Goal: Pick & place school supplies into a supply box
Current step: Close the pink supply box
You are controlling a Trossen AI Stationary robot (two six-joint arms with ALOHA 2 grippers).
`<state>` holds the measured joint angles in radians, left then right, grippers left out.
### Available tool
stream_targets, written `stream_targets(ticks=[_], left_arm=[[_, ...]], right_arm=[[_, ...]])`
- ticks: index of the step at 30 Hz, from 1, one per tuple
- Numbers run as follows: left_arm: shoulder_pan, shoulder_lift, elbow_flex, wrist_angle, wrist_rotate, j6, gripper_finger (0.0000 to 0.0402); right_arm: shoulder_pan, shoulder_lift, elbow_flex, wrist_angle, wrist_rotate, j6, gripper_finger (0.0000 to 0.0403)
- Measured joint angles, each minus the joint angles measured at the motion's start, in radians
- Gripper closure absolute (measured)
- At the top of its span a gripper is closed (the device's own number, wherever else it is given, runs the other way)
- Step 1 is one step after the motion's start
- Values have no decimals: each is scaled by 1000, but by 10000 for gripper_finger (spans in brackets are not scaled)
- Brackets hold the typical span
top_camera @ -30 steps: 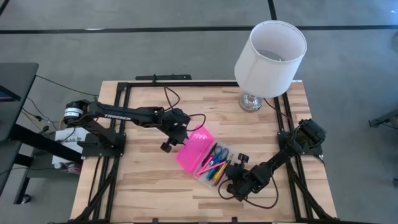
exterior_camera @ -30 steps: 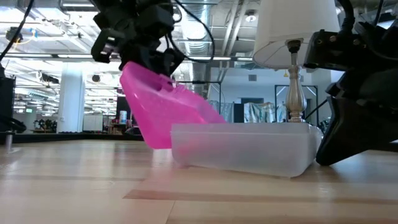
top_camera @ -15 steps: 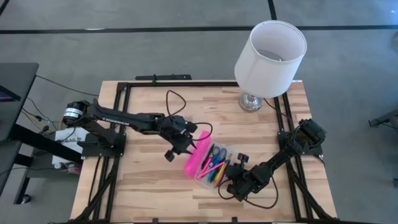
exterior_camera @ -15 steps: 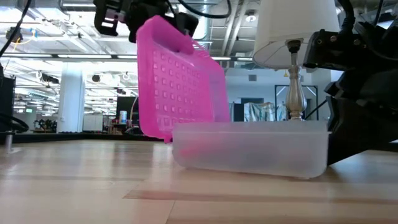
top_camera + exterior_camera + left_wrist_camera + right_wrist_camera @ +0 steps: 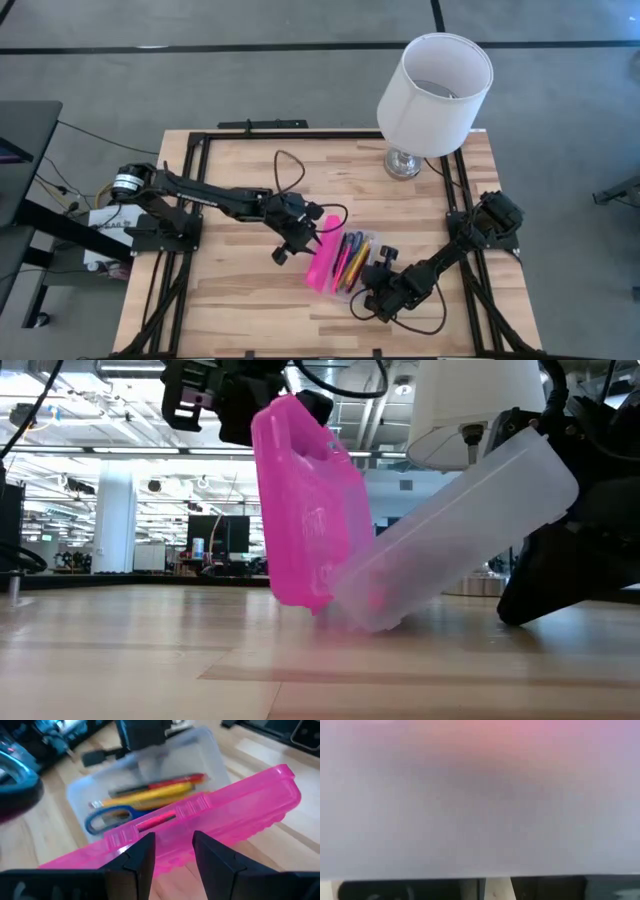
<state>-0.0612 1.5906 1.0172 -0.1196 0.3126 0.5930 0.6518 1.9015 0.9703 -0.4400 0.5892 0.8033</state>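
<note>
The supply box stands half shut near the table's middle. Its pink lid (image 5: 322,262) stands nearly upright (image 5: 305,510). Its clear tray (image 5: 353,260) is tipped, with the hinge-side edge (image 5: 355,615) on the table and the other side raised (image 5: 520,470). Pens (image 5: 150,792) and blue-handled scissors (image 5: 107,817) lie in the tray. My left gripper (image 5: 174,852) is at the lid's outer face, its fingers a little apart. My right gripper (image 5: 378,288) is at the tray's raised side, and the tray wall fills its wrist view. My left gripper lies with its two fingertips (image 5: 142,847) against the lid's outer face (image 5: 175,840), just below the free edge with the clasps. It comes from the table's left side, slanting down. It pinches nothing. The lid stands upright on its hinge edge.
A lamp with a white shade (image 5: 432,88) stands at the far right of the table, behind the right arm. Bare wood (image 5: 240,300) lies near and left of the box. A black frame (image 5: 190,200) runs along the table's sides.
My left gripper has gone toward the table's right and near edges, against the lid. The lid has swung from slanting up to the left to nearly upright. The tray has tipped, its right side lifted and its hinge edge staying on the table.
</note>
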Motion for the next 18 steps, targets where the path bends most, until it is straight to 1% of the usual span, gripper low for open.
stream_targets(ticks=[3,8,18], left_arm=[[-2,-17,-1,17,-3,1,269],[-3,-13,-2,48,-3,25,269],[-5,1,8,139,48,38,269]], right_arm=[[-1,0,0,1,-1,-2,340],[-2,0,1,2,3,-3,340],[-13,1,0,15,10,-19,340]])
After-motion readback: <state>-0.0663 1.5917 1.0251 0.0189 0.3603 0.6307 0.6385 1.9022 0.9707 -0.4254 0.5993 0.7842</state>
